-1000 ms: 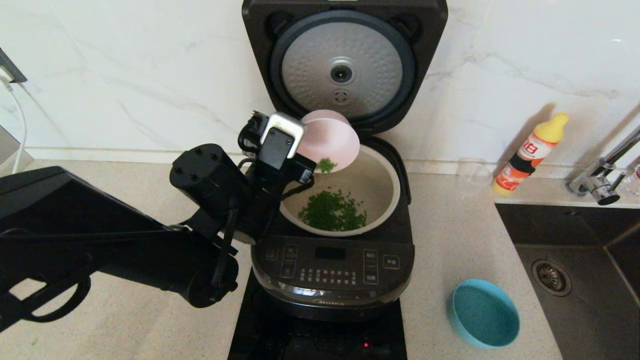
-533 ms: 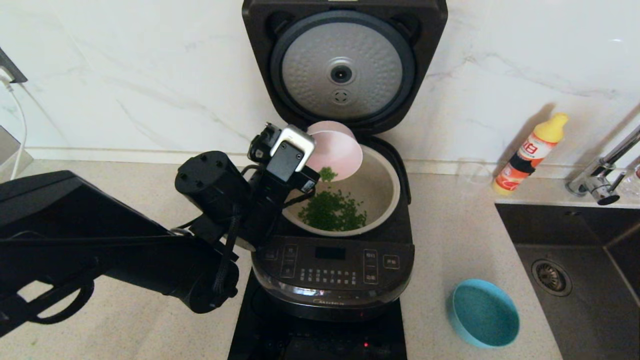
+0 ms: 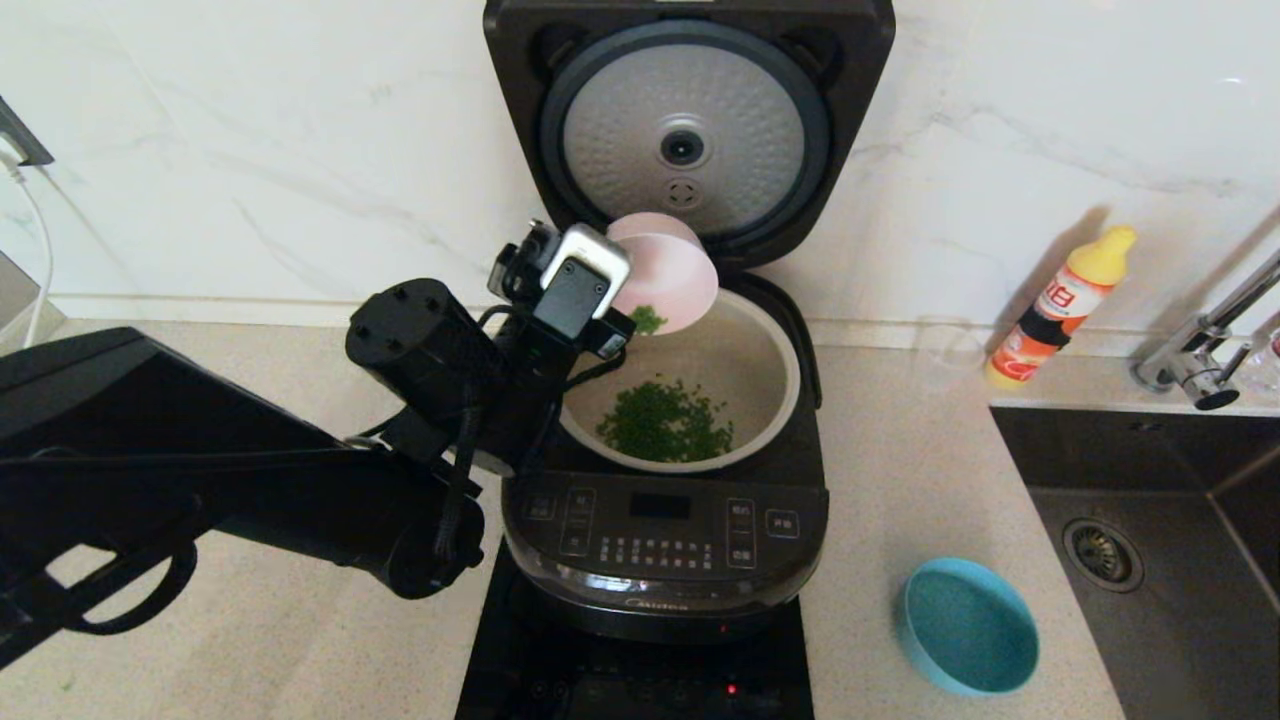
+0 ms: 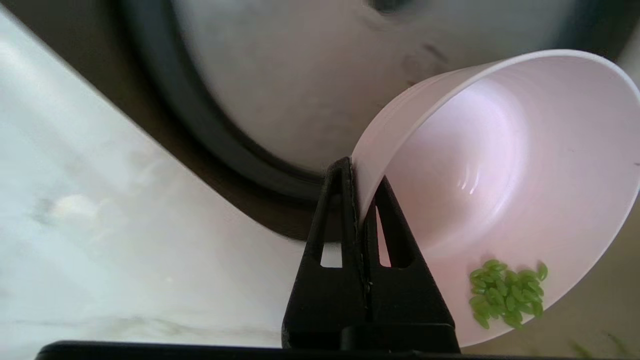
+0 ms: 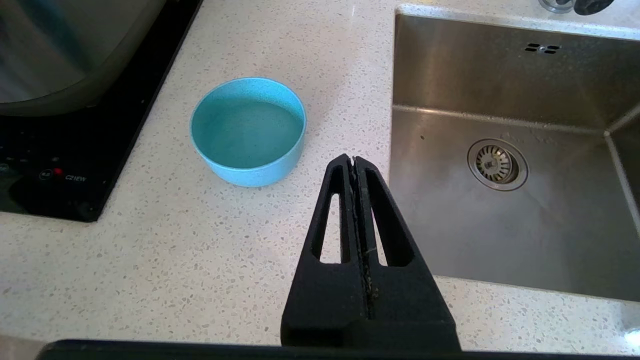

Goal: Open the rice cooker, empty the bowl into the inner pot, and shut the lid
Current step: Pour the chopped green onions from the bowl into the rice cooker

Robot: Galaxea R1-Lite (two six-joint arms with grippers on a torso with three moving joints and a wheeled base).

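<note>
From the head camera I see my left gripper (image 3: 622, 318) clamped on the rim of the pink bowl (image 3: 668, 278), tipped over the inner pot (image 3: 760, 375) just below it; the raised lid (image 3: 688, 130) stands close behind.

Left wrist: green bits (image 4: 506, 292) cling inside the bowl.

Right wrist: my right gripper (image 5: 354, 165) hangs pressed together, blue bowl (image 5: 248, 131) and sink (image 5: 505, 150) flanking it.
</note>
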